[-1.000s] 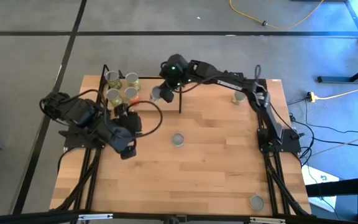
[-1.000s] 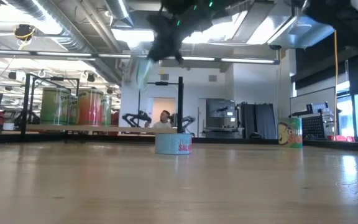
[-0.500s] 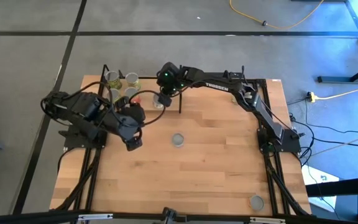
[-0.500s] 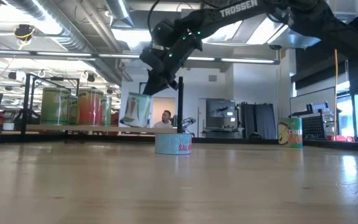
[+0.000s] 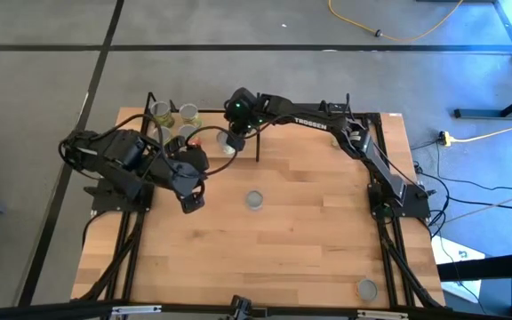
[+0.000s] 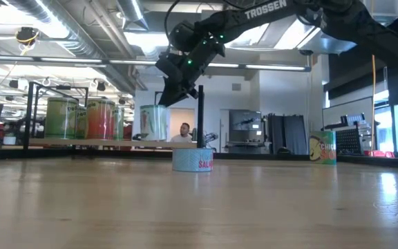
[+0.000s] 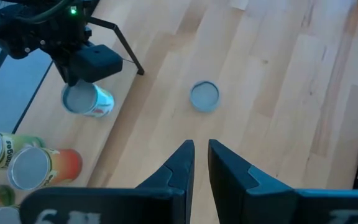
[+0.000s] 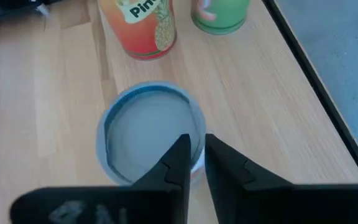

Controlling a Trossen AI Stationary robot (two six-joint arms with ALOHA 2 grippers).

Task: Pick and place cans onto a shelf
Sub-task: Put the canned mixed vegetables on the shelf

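My right gripper (image 5: pixel 232 140) is over the shelf (image 5: pixel 204 124) at the table's far left, starting to let go of a can with a silvery top and blue rim (image 8: pixel 149 138). This can stands upright on the shelf board (image 6: pixel 102 143) in the low view (image 6: pixel 154 123). Beside it on the shelf stand a red-orange can (image 8: pixel 138 25), a green can (image 8: pixel 222 12) and others (image 5: pixel 161 110). My left gripper (image 5: pixel 191 203) is shut and empty, above the table left of a flat blue tin (image 5: pixel 254 199). My right gripper is loosening from the can's top rim (image 8: pixel 197 121) at one side, one finger over the silvery top and the other outside the wall. The fingers come from above, slanting down. The can is upright, with its bottom on the shelf board.
A flat blue tin (image 6: pixel 193 160) lies at mid-table. A green-yellow can (image 6: pixel 322 147) stands at the far right. Another can (image 5: pixel 366 288) stands near the front right edge. A black shelf post (image 5: pixel 258 142) rises just right of my right gripper.
My right gripper has gone down and toward the table's left with the can. The can first hung tilted and now stands upright on the shelf board. My left gripper has shifted a little toward the far edge.
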